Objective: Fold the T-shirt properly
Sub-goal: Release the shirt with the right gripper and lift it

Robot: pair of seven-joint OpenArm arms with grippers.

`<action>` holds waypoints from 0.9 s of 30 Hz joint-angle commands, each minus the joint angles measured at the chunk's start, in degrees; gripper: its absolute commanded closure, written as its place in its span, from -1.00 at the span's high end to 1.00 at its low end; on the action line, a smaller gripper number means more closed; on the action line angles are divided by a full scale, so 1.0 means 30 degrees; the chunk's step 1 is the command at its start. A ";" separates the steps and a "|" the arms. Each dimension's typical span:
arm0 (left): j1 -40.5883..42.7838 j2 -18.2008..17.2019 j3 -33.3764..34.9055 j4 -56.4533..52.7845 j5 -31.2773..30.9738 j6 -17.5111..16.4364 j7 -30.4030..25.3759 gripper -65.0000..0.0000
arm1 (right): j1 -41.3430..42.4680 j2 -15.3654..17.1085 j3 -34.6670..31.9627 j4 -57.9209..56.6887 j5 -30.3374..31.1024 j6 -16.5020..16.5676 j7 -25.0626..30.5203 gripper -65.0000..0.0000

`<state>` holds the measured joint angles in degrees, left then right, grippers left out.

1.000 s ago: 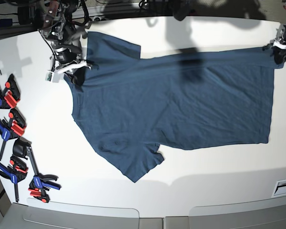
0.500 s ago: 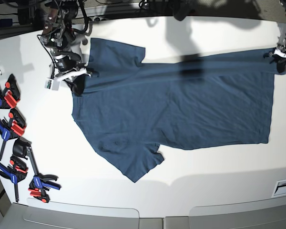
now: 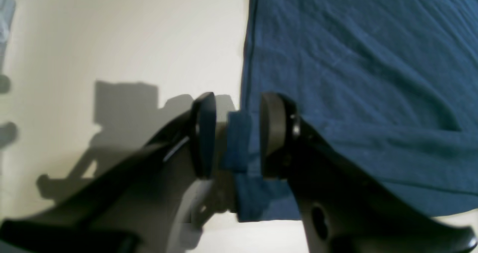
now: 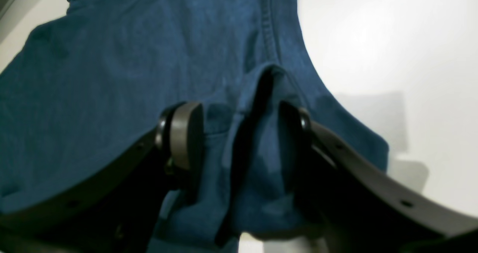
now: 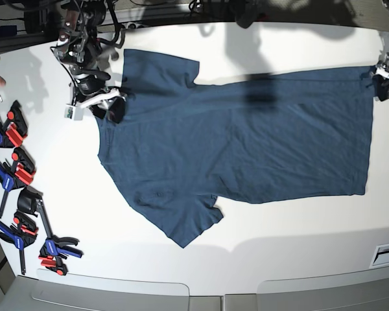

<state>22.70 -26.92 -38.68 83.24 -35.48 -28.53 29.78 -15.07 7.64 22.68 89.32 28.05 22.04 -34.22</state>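
Both arms are out wide, one at each far corner in the base view. The right gripper [image 5: 107, 103] is held well above the table at that view's upper left, its dark arm with a white bracket angling down toward the surface. In its wrist view the two dark fingers [image 4: 185, 135] stand clearly apart, a loose ridge of the T-shirt [image 4: 112, 77] bunched between them, and no pad presses on it. The left gripper [image 5: 384, 81] is at the far right edge, mostly cut off. Its fingers [image 3: 274, 133] are parted too, with a narrow strip of cloth standing in the gap, touching neither pad.
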 commanded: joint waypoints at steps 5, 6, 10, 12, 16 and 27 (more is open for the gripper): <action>0.0000 -0.1501 -0.0954 0.0255 -0.0240 0.0015 -0.0525 -0.44 | 0.0153 0.0204 0.1231 0.1348 0.0226 0.0087 -0.1654 -0.09; 0.0000 -0.1654 -0.1246 0.0255 -0.0270 0.0015 -0.0525 -0.44 | 0.0146 0.0204 0.1581 0.1610 0.0233 0.0087 -0.1880 -0.09; 0.0000 -0.1953 -0.2769 0.0255 -0.0401 0.0022 -0.0525 -0.44 | 0.0095 0.0211 0.3198 0.2696 0.1260 0.0087 -0.2841 -0.09; 0.0007 -0.1960 -0.3541 0.0255 -0.0401 0.0022 -0.0525 -0.44 | -0.0124 0.0211 0.3898 0.3075 0.2324 0.0124 -0.3381 -0.09; 0.0007 -0.1953 -0.4495 0.0255 -0.0401 0.0022 -0.0510 -0.44 | -0.1370 0.0189 0.4452 0.3242 0.3483 0.0160 -0.3781 -0.09; 0.0000 -0.1938 -0.4626 0.0255 -0.0721 0.0015 -0.0532 -0.44 | -0.5588 -0.0670 0.4029 0.3191 0.5646 0.1020 -0.3949 -0.09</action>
<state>22.70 -31.14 -51.88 83.24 -36.69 -28.53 29.82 -31.90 5.15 34.57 98.00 43.79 24.45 -47.00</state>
